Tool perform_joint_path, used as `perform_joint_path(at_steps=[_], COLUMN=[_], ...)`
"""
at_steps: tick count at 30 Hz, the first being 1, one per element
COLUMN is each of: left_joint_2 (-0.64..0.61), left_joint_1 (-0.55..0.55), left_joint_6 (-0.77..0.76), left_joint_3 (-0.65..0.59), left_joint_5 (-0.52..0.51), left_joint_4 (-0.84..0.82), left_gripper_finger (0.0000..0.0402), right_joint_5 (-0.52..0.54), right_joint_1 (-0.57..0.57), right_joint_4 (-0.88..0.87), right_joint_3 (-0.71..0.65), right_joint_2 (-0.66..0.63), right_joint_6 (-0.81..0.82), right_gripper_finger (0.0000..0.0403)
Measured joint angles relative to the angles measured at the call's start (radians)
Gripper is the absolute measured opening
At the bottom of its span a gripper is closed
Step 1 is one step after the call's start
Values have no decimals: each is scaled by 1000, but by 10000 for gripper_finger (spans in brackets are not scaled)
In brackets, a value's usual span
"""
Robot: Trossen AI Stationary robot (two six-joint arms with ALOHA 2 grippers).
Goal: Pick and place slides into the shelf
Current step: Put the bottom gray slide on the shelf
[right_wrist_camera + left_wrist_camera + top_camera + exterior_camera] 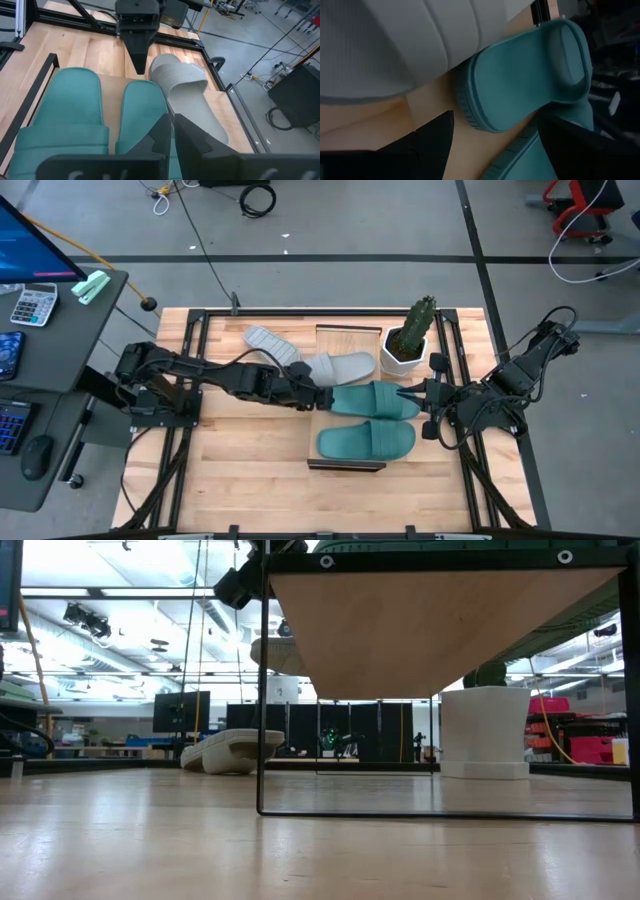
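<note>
On the shelf [350,330], nearest the table's front edge, lies one teal slide [366,441], with the second teal slide [375,400] just behind it. The right gripper [424,394], fingers pressed together and holding nothing, sits at that second slide's outer end. The left gripper [322,402], fingers spread, is at its other end, beside a grey slide [340,366] on the shelf. Farther back, another grey slide [272,345] lies sole-up on the tabletop [250,480], and a potted cactus [410,337] stands at the shelf's far corner.

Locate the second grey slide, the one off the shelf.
In the high view, the sole-up grey slide lies on the tabletop, left of the shelf, beyond the left hand.
</note>
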Motion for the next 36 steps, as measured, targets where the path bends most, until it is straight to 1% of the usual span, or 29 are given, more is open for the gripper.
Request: perform_joint_path(at_steps=[8, 13, 17, 20, 23, 26, 29, 31, 34, 36], left_joint_2=[0, 0, -7, -19, -24, -46, -51, -50, -42, -33], left_joint_1=[-1, -9, -13, -14, -9, 29, 100, 155, 244, 298], left_joint_6=[-118, -147, -157, -149, -79, 10, 123, 207, 301, 362], left_joint_3=[0, 0, 0, 2, 1, 4, 54, 98, 161, 191], left_joint_5=[-25, -58, -58, -74, -111, -140, -149, -130, -69, -15], left_joint_4=[-17, -7, 74, 181, 276, 335, 301, 272, 214, 140], left_gripper_finger=[289, 288, 288, 288, 288, 288, 288, 288, 288, 288], right_joint_5=[-2, -2, -3, -3, -3, -3, -3, -3, -3, -3], right_joint_1=[1, 1, 1, 1, 1, 1, 1, 1, 1, 1], right_joint_4=[0, 0, 0, 0, 0, 0, 0, 0, 1, 1], right_joint_3=[0, 0, 0, 0, 0, 0, 0, 0, 0, 0], right_joint_2=[0, 0, 0, 0, 0, 0, 0, 0, 0, 0], right_joint_6=[-2, -3, -3, -3, -3, -3, -6, -10, -11, -11], right_gripper_finger=[30, 30, 30, 30, 30, 30, 30, 30, 30, 30])
